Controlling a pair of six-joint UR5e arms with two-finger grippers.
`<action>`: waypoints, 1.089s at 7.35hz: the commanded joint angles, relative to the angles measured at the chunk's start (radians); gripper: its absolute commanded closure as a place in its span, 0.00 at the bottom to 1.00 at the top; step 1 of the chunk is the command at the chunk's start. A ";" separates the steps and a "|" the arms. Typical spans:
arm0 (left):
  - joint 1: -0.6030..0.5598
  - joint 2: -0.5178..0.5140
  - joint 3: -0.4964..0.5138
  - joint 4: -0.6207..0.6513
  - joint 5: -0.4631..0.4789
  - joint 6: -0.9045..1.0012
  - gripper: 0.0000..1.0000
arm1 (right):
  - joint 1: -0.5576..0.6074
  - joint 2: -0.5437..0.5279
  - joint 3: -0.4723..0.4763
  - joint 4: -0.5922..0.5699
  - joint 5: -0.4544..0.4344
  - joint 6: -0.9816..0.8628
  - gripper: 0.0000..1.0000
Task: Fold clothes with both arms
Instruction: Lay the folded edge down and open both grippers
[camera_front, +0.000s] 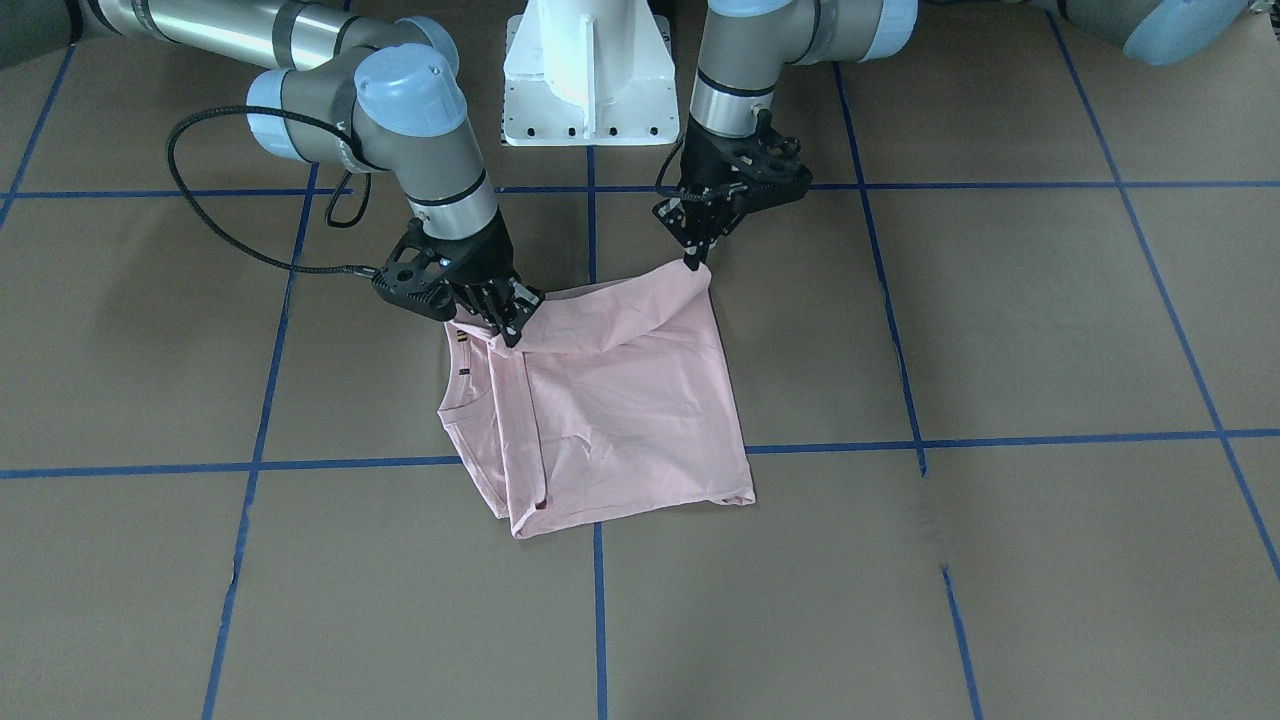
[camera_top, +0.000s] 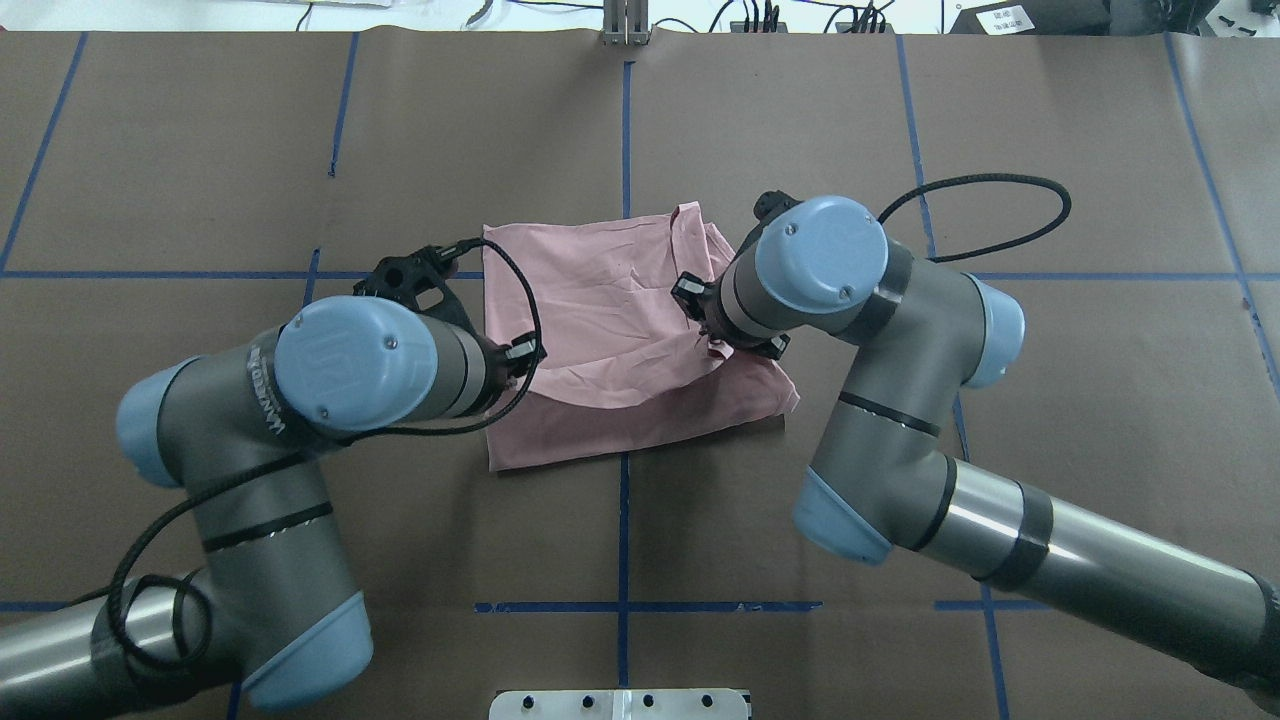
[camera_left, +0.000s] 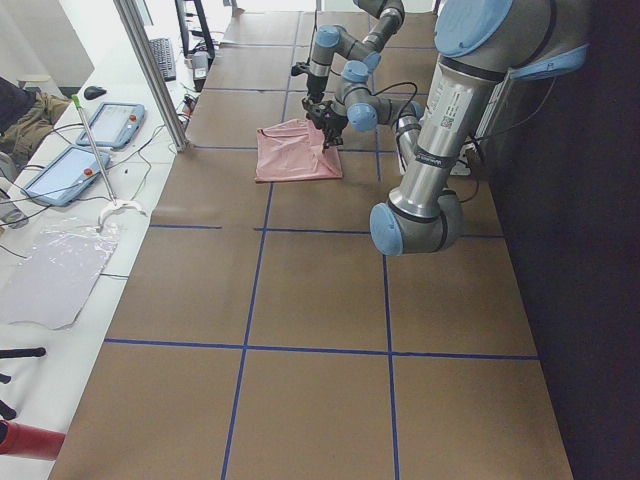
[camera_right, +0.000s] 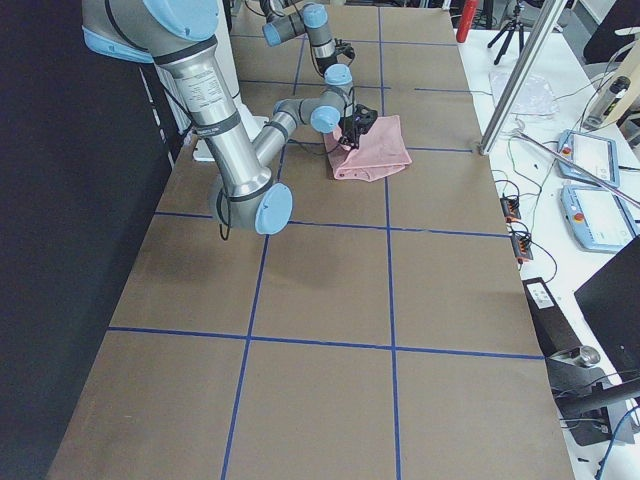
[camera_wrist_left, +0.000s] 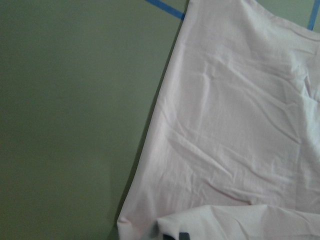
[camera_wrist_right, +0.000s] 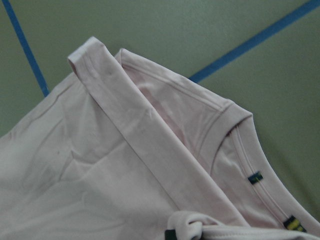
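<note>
The brown table (camera_front: 1000, 330), gridded with blue tape (camera_front: 600, 620), carries 1 folded pink shirt (camera_front: 620, 420) near its middle and a white base (camera_front: 590, 90).

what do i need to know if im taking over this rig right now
Grippers: left gripper and right gripper are both shut, each pinching a robot-side corner of the shirt.
Shirt: mid-table, collar on the right arm's side.
Done: it looks already folded narrower; the robot-side edge is gripped and raised.
Left: probably carry that edge over to the far edge, lay it flat, release.
</note>
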 joint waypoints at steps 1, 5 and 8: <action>-0.149 -0.088 0.326 -0.228 -0.002 0.069 1.00 | 0.114 0.193 -0.348 0.118 0.055 -0.045 1.00; -0.237 -0.111 0.487 -0.409 -0.030 0.197 0.00 | 0.185 0.257 -0.618 0.345 0.057 -0.080 0.00; -0.249 -0.108 0.481 -0.438 -0.106 0.204 0.00 | 0.243 0.257 -0.634 0.345 0.092 -0.112 0.00</action>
